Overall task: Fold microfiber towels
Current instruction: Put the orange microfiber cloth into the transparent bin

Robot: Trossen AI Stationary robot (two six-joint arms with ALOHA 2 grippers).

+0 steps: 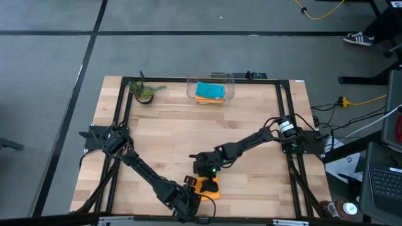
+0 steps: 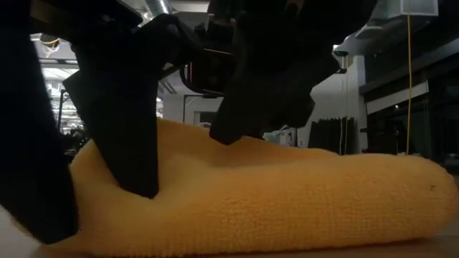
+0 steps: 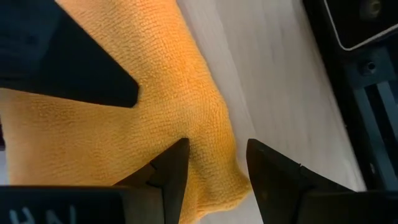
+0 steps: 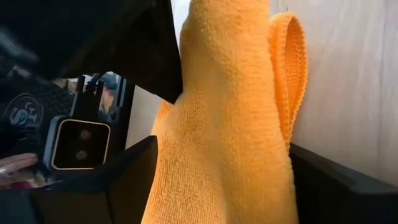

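An orange towel (image 1: 210,187) lies folded in a thick roll on the table near the front edge; it fills the low view (image 2: 287,193). My left gripper (image 1: 188,190) is at its left end, fingers part open on a corner (image 3: 214,155). My right gripper (image 1: 207,171) comes from the far right, open, with the towel (image 4: 230,137) bulging up between its fingers. A teal towel (image 1: 210,89) lies on another orange one in the clear bin. The lime green towel is out of view. My left gripper stands part open around the towel's folded corner (image 3: 217,146) with its two fingers, which point down from above. That end is several layers thick. The towel rests on the table. In the low view one finger (image 2: 136,143) dents the soft top. My right gripper stands astride the folded towel from above, fingers pointing down. The cloth bulges up between them against one finger's inner side (image 4: 146,168). The hemmed edge (image 4: 291,68) loops beside the other finger. The towel rests on the table.
The clear plastic bin (image 1: 210,78) stands at the far edge, centre. A small potted plant (image 1: 144,91) stands at the far left. A black frame (image 1: 122,113) runs around the table. Bare wood (image 1: 188,132) lies between the bin and the grippers.
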